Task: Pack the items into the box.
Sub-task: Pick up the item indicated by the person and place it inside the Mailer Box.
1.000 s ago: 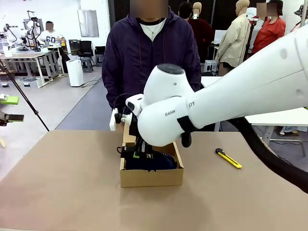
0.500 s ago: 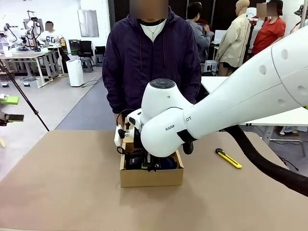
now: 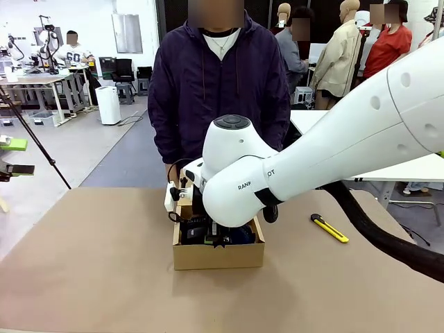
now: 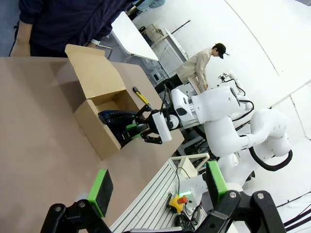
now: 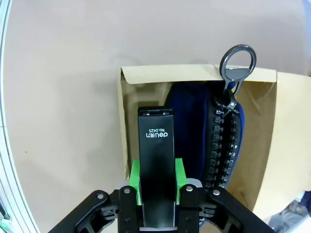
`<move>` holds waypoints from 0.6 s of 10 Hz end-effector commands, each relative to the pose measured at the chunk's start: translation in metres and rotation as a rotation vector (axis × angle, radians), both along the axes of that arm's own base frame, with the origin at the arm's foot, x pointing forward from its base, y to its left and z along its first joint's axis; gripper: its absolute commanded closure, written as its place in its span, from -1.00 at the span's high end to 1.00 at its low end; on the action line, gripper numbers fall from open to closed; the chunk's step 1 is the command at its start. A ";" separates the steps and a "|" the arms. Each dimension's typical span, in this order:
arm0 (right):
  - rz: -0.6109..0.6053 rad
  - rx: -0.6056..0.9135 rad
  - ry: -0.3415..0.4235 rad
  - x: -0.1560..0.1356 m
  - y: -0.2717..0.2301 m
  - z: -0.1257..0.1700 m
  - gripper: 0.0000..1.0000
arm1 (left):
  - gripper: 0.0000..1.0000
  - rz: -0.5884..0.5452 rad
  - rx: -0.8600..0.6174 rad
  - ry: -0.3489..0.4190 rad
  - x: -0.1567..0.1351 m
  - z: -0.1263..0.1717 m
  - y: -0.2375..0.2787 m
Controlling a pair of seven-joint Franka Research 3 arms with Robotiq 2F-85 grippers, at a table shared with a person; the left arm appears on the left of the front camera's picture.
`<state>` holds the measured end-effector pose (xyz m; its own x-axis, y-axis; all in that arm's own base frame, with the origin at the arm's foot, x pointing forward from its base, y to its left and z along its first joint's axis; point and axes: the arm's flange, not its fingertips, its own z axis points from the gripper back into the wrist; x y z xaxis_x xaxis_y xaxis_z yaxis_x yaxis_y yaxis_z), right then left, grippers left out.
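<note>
Two green-padded right fingers (image 5: 134, 184) are clamping the smooth, rigid black stapler (image 5: 156, 160) over the thin cardboard box (image 5: 125, 111). The soft ribbed navy pouch (image 5: 194, 126) is lying just beside their tips, so the stapler is likely risking a snag on its metal zip ring or a jam against the wall. Left fingers (image 4: 101, 190) are gaping empty, well apart.

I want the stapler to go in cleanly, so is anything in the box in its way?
Partly: the navy zip pouch fills most of the box. The stapler, in the right tool, hangs over the bare strip beside the pouch.
</note>
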<state>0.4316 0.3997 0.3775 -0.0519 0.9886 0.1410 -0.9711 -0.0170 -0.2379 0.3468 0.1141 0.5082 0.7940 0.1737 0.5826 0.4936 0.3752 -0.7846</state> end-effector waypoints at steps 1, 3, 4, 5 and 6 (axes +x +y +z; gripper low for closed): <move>-0.027 -0.021 -0.014 0.003 0.004 0.003 -0.15 | 1.00 -0.013 0.004 0.012 -0.003 0.002 0.003; -0.031 -0.025 -0.016 0.004 0.003 0.002 1.00 | 1.00 -0.013 0.004 0.012 -0.003 0.002 0.003; -0.037 -0.024 -0.018 0.005 0.002 0.002 1.00 | 1.00 -0.013 0.004 0.012 -0.003 0.002 0.003; -0.042 -0.022 -0.022 0.006 0.001 0.002 1.00 | 1.00 -0.013 0.004 0.012 -0.003 0.002 0.003; -0.042 -0.020 -0.021 0.007 0.000 0.003 1.00 | 1.00 -0.013 0.004 0.012 -0.003 0.002 0.003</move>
<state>0.4358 0.3951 0.3773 -0.0269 0.9896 0.1410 -0.9721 0.0070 -0.2344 0.3468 0.1141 0.5082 0.7940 0.1737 0.5826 0.4936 0.3752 -0.7846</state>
